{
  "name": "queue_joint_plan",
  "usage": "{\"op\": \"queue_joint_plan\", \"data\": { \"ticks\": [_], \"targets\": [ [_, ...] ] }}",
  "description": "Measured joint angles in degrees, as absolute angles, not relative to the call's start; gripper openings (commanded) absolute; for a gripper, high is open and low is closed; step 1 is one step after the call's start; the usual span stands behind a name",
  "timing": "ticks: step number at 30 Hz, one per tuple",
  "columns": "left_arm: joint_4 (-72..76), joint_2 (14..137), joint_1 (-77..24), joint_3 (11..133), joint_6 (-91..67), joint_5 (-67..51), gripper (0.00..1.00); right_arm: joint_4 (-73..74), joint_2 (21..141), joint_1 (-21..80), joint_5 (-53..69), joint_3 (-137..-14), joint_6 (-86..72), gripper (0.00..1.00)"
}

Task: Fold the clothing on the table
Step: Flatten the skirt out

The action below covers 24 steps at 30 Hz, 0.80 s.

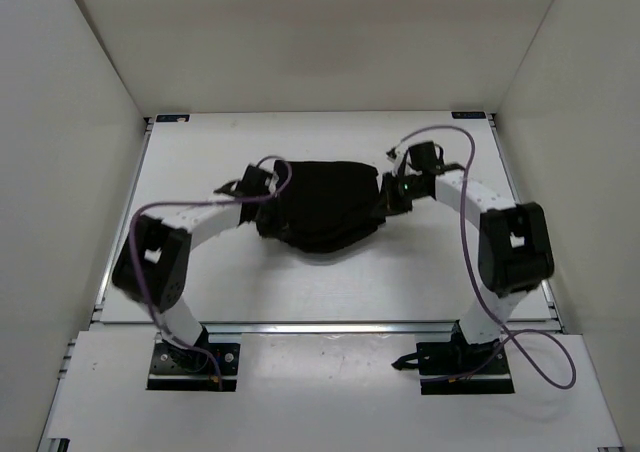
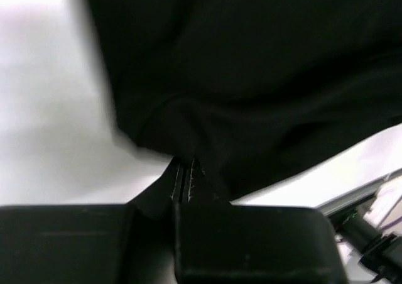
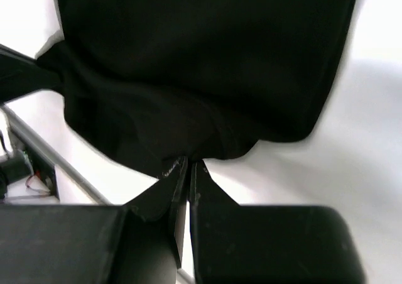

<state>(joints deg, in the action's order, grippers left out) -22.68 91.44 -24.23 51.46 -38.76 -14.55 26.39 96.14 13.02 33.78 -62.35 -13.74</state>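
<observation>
Black clothing (image 1: 320,204) bunched in a rough oval on the white counter (image 1: 320,287), strung between both arms. At the clothing's left edge, left gripper (image 1: 264,196) clamped tight on a pinch of fabric; from the left wrist, fingers pressed together with cloth gathered into a small peak right at the tips. At the clothing's right edge, right gripper (image 1: 389,196) likewise closed on a fold, hem puckered above the tips in the right wrist view. Whether lifted off the counter or just resting on it, cannot tell.

Soft, floppy, matte fabric, plain, draped in shallow creases fanning out from each pinch; near edge of the clothing rounded and sagging. Smooth, hard, pale counter all around the clothing. Blocky black gripper fingers, finely ridged on the inner faces. On the near side of the clothing, a thin metal rail (image 1: 330,325); to either side of the clothing, looping purple cables (image 1: 463,212).
</observation>
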Motion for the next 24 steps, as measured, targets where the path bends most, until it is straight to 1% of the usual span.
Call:
{"op": "queue_joint_plan", "data": {
  "ticks": [2,6,8,9,10,11,14,17,20,22,24],
  "targets": [
    [-25.9,99.4,-23.3,63.5,-35.4,-15.3,0.0,30.4,102.3,12.4,33.0,-73.8,-11.8,0.0],
    [-31.4,114.8,-20.3,96.9,-28.6,-14.7,0.0,35.8,113.9,9.3,31.0,-105.5,-9.6,0.0],
    [-31.2,118.9,-19.2,111.4,-25.5,-11.5,0.0,35.1,117.8,6.7,30.5,-120.9,-9.4,0.0],
    [-30.7,119.1,-18.7,115.9,-24.3,-9.7,0.0,34.5,118.1,5.0,30.2,-126.3,-9.3,0.0],
    [-29.7,118.1,-18.3,118.3,-23.4,-8.2,0.0,33.7,117.4,3.8,30.0,-128.7,-9.1,0.01],
    [-27.0,115.8,-17.9,117.8,-22.8,-7.3,0.0,32.7,115.9,2.7,29.8,-129.6,-8.7,0.0],
    [-19.4,104.9,-18.0,108.6,-22.2,-6.8,0.0,30.8,108.8,1.1,28.8,-124.3,-6.8,0.0],
    [-15.6,94.7,-19.1,96.8,-21.6,-6.3,0.0,27.4,99.3,2.1,28.8,-108.9,-5.0,0.0],
    [-13.0,88.1,-20.2,83.7,-21.5,-5.6,0.0,21.2,88.7,2.3,29.6,-84.4,-4.6,0.0],
    [-13.3,85.8,-22.6,74.8,-21.5,-4.8,0.0,21.1,83.7,2.7,28.8,-70.0,-5.0,0.0],
    [-15.4,84.4,-26.1,65.4,-22.1,-3.5,0.0,22.9,80.2,4.2,27.3,-58.1,-5.8,0.0]
  ]
}}
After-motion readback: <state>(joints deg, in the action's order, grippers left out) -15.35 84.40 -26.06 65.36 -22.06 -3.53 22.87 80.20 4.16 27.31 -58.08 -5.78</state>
